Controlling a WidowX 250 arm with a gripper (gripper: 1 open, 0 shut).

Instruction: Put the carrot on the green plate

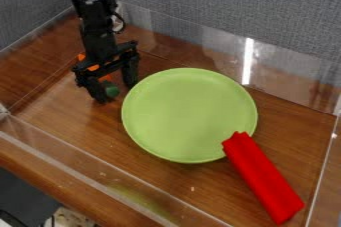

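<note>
One carrot beside the green plate, jaws spread around it

The carrot (111, 91) lies on the wooden tabletop (193, 179), just beyond the plate's left rim as I view it, mostly hidden by the gripper (115, 86); its dark green end shows low between the fingers. The fingers stand apart, straddling the carrot, and I see no firm pinch. Contact with either finger cannot be told from my view.

Principal risk, in my judgement: a poor grip. The carrot tapers, so fingers closing off its thick part could squeeze it out and roll it away from the plate or against the rim. The dark fingers hide most of the orange body, and I could easily misjudge its angle. A second risk is the green plate (189, 114) itself: the finger nearer to it stands close to the rim, and a sideways move made too low could catch that edge and push the plate.

Edges and room: a grey speckled wall (240, 10) rises behind the plate, limiting travel that way. The red block (264, 178) meets the plate's near right rim, so I would stay off that side. More working room appears on the plate's near left side. The carry should be short: up, over the left rim, then down near the plate's middle.
</note>
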